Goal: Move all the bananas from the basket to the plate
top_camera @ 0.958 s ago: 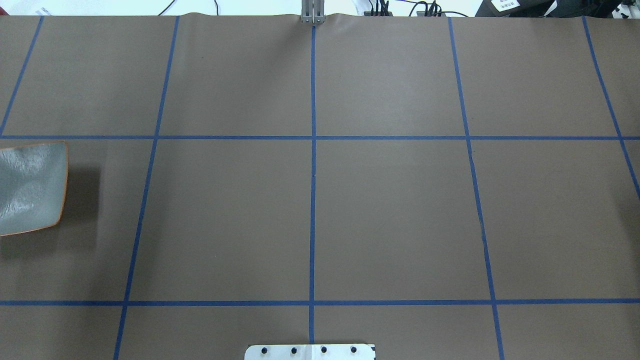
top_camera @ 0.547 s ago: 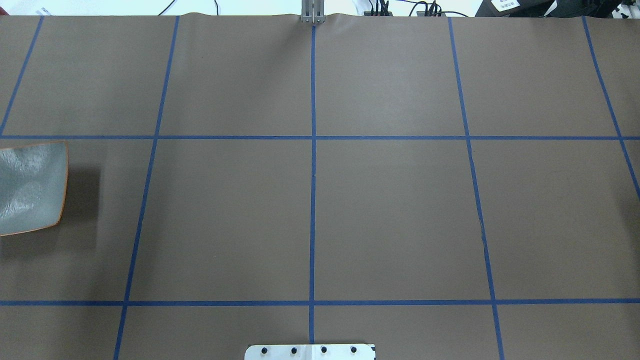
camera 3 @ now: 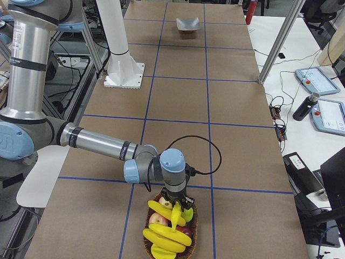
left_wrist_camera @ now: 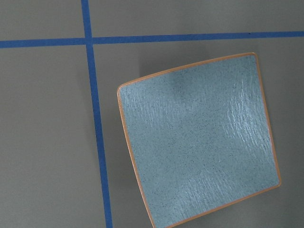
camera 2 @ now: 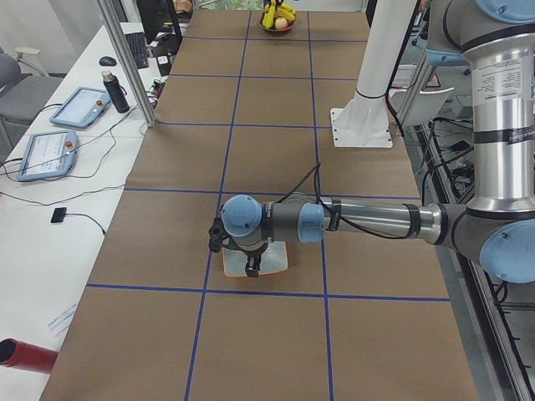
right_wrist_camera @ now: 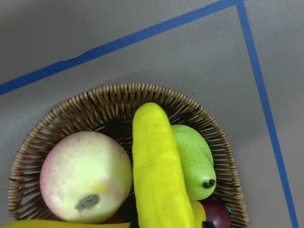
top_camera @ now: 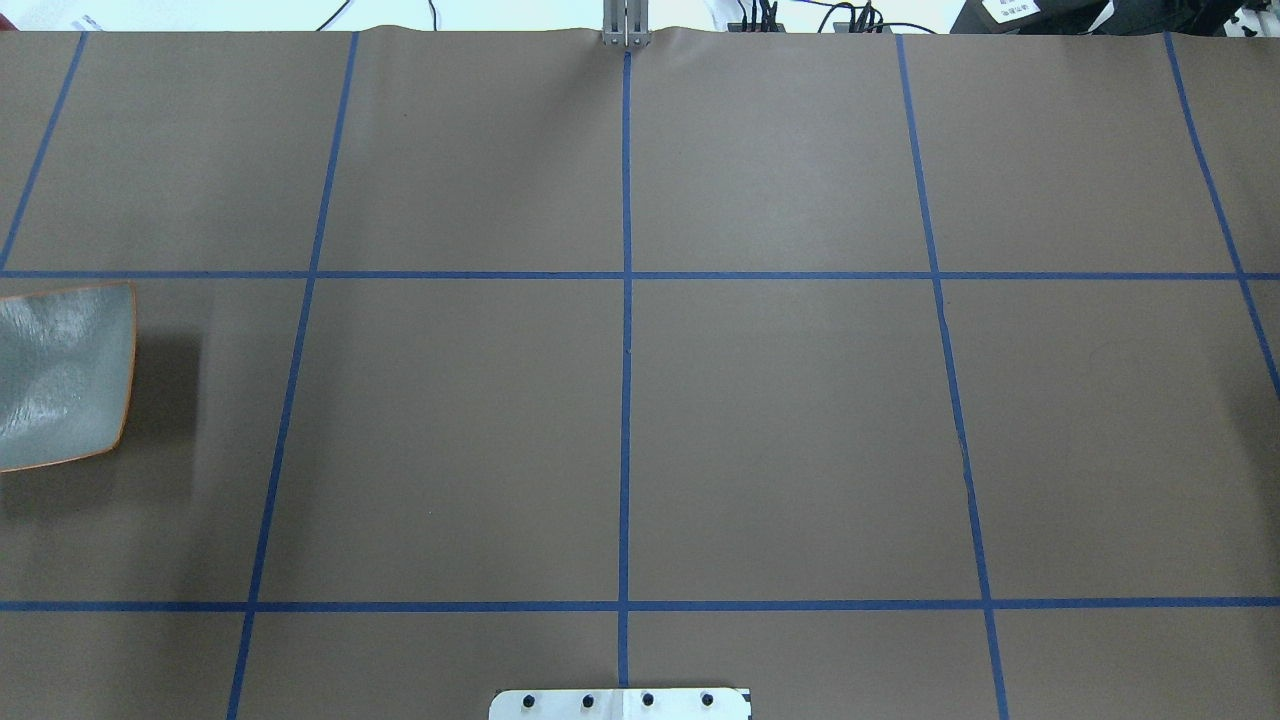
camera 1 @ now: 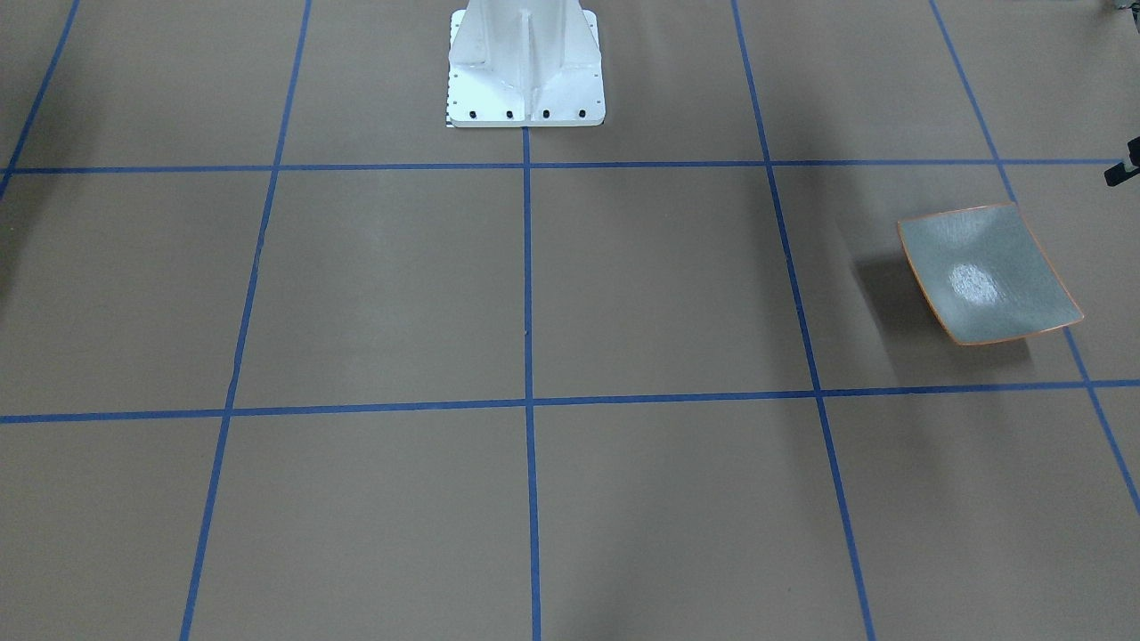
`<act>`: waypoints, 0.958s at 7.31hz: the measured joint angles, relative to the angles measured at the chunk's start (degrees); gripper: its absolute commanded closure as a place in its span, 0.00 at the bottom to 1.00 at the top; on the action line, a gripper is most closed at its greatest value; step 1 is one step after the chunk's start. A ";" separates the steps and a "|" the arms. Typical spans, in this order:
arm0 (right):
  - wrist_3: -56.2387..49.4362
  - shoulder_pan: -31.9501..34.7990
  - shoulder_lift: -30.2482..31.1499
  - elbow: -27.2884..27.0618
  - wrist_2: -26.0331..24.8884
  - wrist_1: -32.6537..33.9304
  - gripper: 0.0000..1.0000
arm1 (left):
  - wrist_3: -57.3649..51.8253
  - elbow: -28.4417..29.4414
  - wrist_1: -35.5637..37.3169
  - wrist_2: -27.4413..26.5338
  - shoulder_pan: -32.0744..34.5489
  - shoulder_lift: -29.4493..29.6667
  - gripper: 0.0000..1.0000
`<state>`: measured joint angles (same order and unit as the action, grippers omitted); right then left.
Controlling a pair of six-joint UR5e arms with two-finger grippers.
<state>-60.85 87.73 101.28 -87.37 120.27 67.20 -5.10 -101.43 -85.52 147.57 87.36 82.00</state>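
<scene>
1. The bananas [camera 3: 164, 234] are bright yellow, smooth and curved. Several lie heaped in a brown woven basket [camera 3: 194, 215] at the robot's right end of the table [top_camera: 780, 430], nearest the right-side camera.
2. In the right wrist view one banana [right_wrist_camera: 156, 166] runs from near the basket's far rim towards the camera. It lies between a pale, pink-flushed apple [right_wrist_camera: 85, 175] on its left and a green fruit [right_wrist_camera: 192, 161] with a dark stem on its right. A dark red fruit [right_wrist_camera: 216, 213] peeps out at the lower right. This banana's near end and the basket's near half are cut off by the picture's edge.
3. The right gripper [camera 3: 177, 208] hangs straight down over the basket, its tip among the fruit, where one banana lies across the other fruit. The fingers are small and masked there, but they are partly open around this banana; I cannot tell whether they are pinching anything.
4. The plate [left_wrist_camera: 197, 142] is square, shallow and glossy grey-green with a thin orange-brown rim. It sits at the robot's left end of the table, well apart from the basket and askew to the blue tape [top_camera: 626, 450] lines. The overhead view cuts off its left part.
5. The left gripper [camera 2: 251, 269] hovers well above the plate and hides most of it in the left-side view. How its fingers stand cannot be told.
6. A white pedestal [camera 1: 525, 62] stands at the robot's side of the table.
</scene>
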 measured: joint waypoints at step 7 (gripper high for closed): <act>16.08 4.01 -5.56 -18.92 3.80 24.11 1.00 | 0.10 -0.18 -2.21 -0.28 0.00 9.01 0.00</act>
<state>-44.77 91.74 95.72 -106.29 124.07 91.32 -5.00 -101.60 -87.73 147.29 87.36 91.01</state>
